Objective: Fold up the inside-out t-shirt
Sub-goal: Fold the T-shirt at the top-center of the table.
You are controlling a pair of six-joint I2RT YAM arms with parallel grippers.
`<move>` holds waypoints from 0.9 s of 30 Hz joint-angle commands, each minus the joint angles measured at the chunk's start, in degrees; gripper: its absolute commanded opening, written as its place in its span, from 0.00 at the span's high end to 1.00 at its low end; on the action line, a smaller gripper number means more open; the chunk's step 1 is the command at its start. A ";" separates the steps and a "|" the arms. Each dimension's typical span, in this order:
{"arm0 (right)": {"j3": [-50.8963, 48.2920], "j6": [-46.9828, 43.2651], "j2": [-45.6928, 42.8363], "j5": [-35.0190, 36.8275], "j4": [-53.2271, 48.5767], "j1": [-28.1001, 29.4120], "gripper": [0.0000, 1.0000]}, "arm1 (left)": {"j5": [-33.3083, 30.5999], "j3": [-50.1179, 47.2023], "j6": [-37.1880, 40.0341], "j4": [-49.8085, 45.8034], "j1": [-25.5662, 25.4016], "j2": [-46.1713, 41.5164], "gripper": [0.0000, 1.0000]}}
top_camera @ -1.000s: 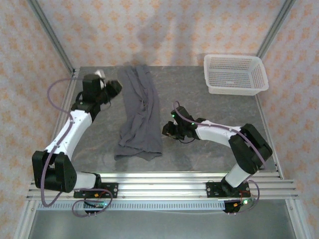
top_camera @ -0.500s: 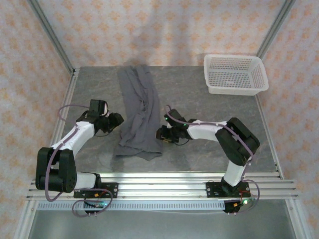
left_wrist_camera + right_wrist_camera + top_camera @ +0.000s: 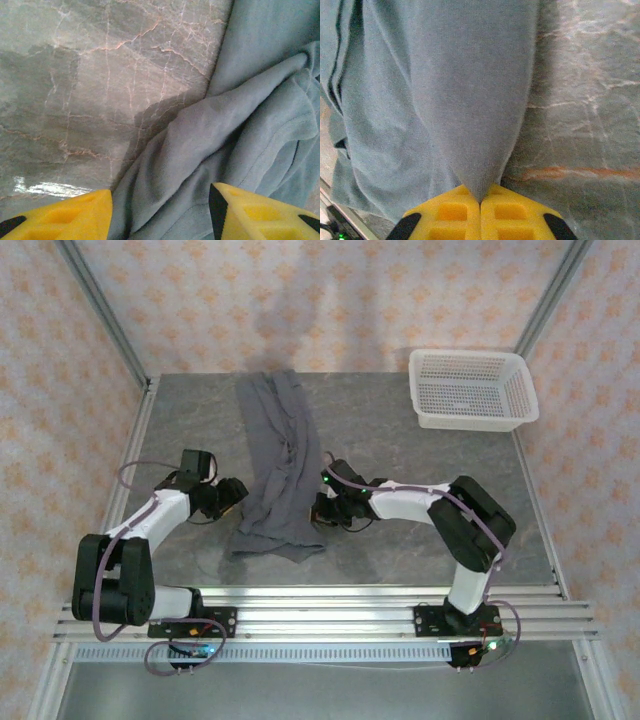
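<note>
T-shirt is clamped at three o'clock by right gripper; left gripper is held spread at nine o'clock for gripping.

Pinched fold of the inside-out t-shirt lost between closed pads of the right gripper, cloth cropped at top and left edges, fingers of the right gripper cut off by the bottom edge
</note>
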 commanded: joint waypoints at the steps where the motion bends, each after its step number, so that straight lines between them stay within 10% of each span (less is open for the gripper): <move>1: 0.15 -0.01 -5.88 2.35 -1.48 -1.35 1.00 | 0.67 -1.75 -1.07 -2.26 0.51 -1.52 0.43; 27: -1.76 0.04 -7.54 2.32 -2.10 -2.21 1.00 | 9.75 -4.74 -7.34 5.99 -11.60 5.38 0.48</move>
